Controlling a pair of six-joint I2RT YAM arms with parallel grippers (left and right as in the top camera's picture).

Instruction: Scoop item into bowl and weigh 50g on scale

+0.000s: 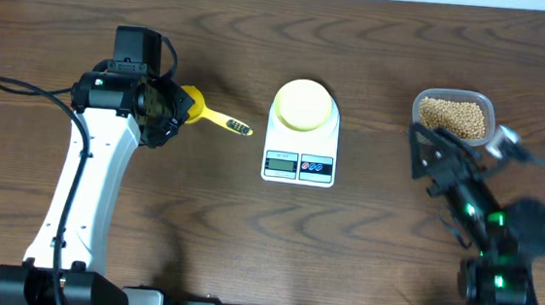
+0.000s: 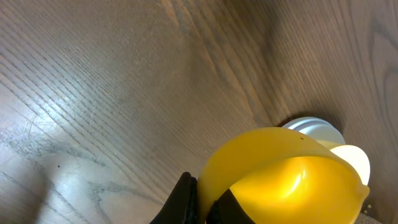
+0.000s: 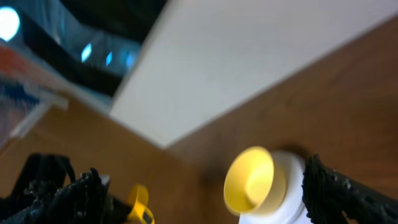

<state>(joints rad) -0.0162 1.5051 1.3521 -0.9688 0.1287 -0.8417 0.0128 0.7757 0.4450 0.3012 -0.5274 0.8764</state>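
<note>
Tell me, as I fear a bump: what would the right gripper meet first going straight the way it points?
Probably the bowl on the scale: the wrist view shows it ahead between the fingers of the open right gripper. Depth is unclear; it might pass over.

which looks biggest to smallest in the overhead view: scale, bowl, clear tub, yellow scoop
1. scale
2. clear tub, only slightly over the bowl, one corner hidden
3. bowl
4. yellow scoop, smallest, partly hidden

scale (image 1: 301, 141) display: unreadable | scoop (image 1: 219, 119) head: partly under left end effector (image 1: 166, 109) | right wrist view: blurred
</note>
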